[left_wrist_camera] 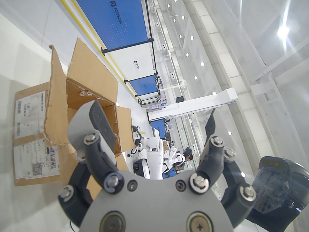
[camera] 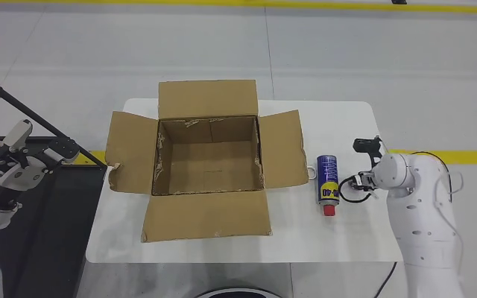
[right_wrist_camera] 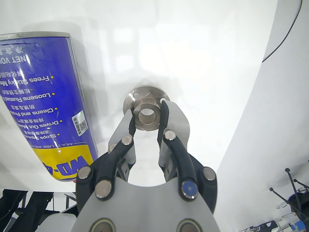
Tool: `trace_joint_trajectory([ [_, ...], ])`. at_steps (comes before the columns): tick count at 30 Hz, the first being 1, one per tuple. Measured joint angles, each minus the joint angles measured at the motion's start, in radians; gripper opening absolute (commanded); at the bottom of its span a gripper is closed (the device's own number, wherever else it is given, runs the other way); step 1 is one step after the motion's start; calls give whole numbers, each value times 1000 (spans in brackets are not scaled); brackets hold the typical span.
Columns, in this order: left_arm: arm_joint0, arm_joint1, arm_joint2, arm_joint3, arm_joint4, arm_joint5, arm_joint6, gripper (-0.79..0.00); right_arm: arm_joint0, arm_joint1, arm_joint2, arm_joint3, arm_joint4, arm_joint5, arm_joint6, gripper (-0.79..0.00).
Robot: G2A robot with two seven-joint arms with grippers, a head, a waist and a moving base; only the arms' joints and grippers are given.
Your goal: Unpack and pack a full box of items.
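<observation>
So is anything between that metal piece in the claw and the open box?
Yes. The blue spray can lies on the table between the right gripper, shut on the metal fitting, and the box. Lifted over it, the path looks clear.

The blue metal spray can [right_wrist_camera: 45,102] lying on the white table [right_wrist_camera: 169,37] carries white bulleted lines in two scripts, large blue lettering on yellow, and a code sticker [right_wrist_camera: 80,123]. The side of the brown cardboard box [left_wrist_camera: 91,80] bears white printed labels [left_wrist_camera: 29,121]. Farther off, blue wall panels [left_wrist_camera: 108,13] bear dark logos.
</observation>
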Motion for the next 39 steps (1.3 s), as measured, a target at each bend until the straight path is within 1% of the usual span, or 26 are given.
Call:
trace_joint_trajectory([
  [2,0,0,0,0,0,0,0,0,-4,1,1,0,3,2,-2,-730],
  [7,0,0,0,0,0,0,0,0,-9,3,0,4,11,2,-9,-643],
  [12,0,0,0,0,0,0,0,0,-8,5,-3,9,18,1,-8,-606],
  [16,0,0,0,0,0,0,0,0,-7,7,-6,10,22,1,-8,-536],
  [18,0,0,0,0,0,0,0,0,-6,8,-6,10,25,1,-7,-523],
  [21,0,0,0,0,0,0,0,0,-7,10,-5,8,27,0,-7,-477],
  [26,0,0,0,0,0,0,0,0,-7,13,0,-8,33,6,-2,-434],
  [27,0,0,0,0,0,0,0,0,-7,14,4,-17,39,7,-5,-406],
  [29,0,0,0,0,0,0,0,0,-6,15,15,-50,56,11,-10,-271],
  [31,0,0,0,0,0,0,0,0,-4,17,28,-87,75,15,-15,-209],
  [32,0,0,0,0,0,0,0,0,-1,17,37,-114,93,17,-19,-139],
  [33,0,0,0,0,0,0,0,0,2,18,44,-134,108,19,-21,-92],
  [34,0,0,0,0,0,0,0,0,5,18,51,-153,124,22,-25,0],
  [39,0,0,0,0,0,0,0,0,29,15,80,-225,271,37,-72,0],
])
